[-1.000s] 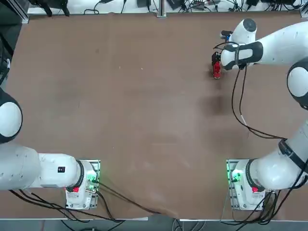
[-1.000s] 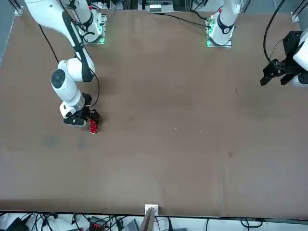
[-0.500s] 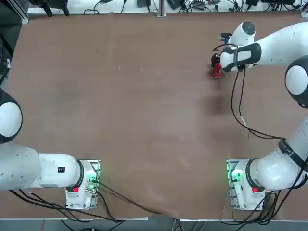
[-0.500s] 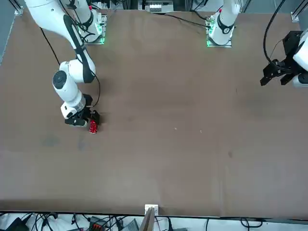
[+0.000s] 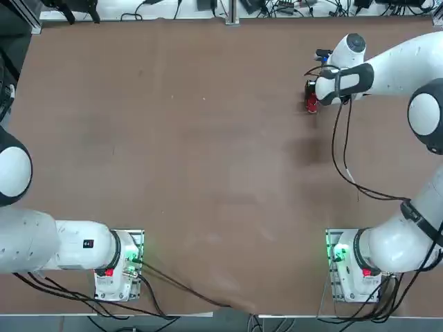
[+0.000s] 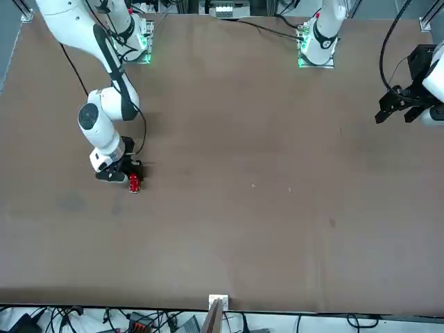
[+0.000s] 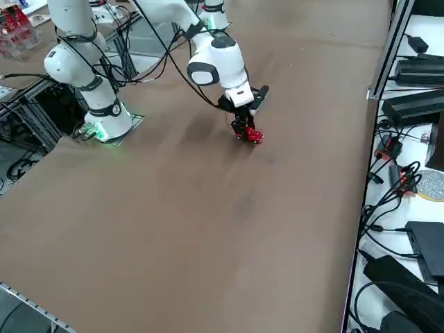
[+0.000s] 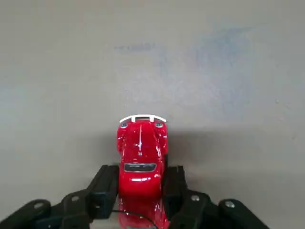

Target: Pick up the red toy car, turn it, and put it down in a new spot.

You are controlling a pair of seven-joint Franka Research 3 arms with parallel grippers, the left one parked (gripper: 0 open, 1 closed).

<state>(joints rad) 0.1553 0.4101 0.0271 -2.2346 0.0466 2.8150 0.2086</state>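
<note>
The red toy car (image 5: 311, 104) is tiny and bright red, far out on the table's right side. It also shows in the front view (image 6: 134, 183) and the right side view (image 7: 250, 135). My right gripper (image 5: 311, 95) reaches down over it from the far side, with the white wrist bent above. In the wrist view the car (image 8: 141, 148) sits between the two black fingers (image 8: 106, 183), which press against both flanks of its rear half. Its nose with a pale bumper points away from the hand. The car is at or just above the brown tabletop (image 8: 71, 71); I cannot tell which.
The robot bases with green lights (image 5: 344, 257) (image 5: 124, 259) stand at the near edge. A black cable (image 5: 342, 155) hangs from the right arm over the table. Cables and black boxes (image 7: 409, 104) lie past the table's far edge.
The white wrist has shifted and tilted slightly over the car. The car itself has stayed in about the same place, still between the fingers.
</note>
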